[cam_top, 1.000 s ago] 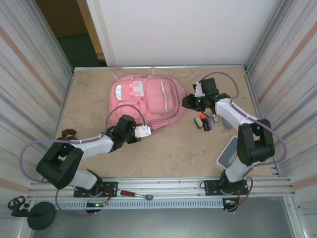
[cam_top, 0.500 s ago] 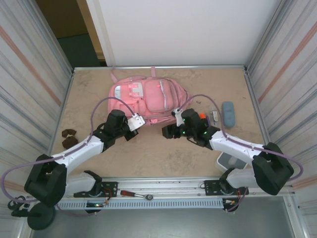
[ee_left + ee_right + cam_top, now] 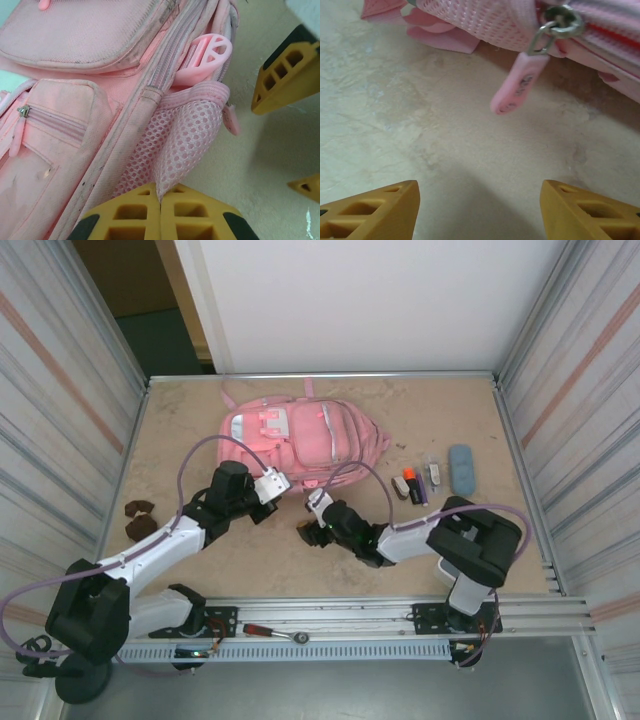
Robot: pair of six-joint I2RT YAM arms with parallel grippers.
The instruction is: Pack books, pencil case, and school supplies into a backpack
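Left claw [image 3: 160, 202] pinches the mesh [image 3: 187, 130] on the backpack [image 3: 75, 115], hold it taut imo. Right claw [image 3: 480, 200] is spread; center on zip tab [image 3: 516, 90] b4 closing.

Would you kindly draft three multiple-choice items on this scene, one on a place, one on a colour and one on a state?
1. In the top view, where do the school supplies lie?
A. to the right of the backpack
B. on top of the backpack
C. to the left of the backpack

2. What colour is the zip pull in the right wrist view?
A. black
B. pink
C. green

3. How is the left gripper?
A. wide open
B. shut on nothing
C. shut on the mesh pocket

Answers:
1 A, they sit in a small cluster beside its right side.
2 B, the hanging tab is pink like the fabric.
3 C, its fingers meet with the mesh pinched between them.
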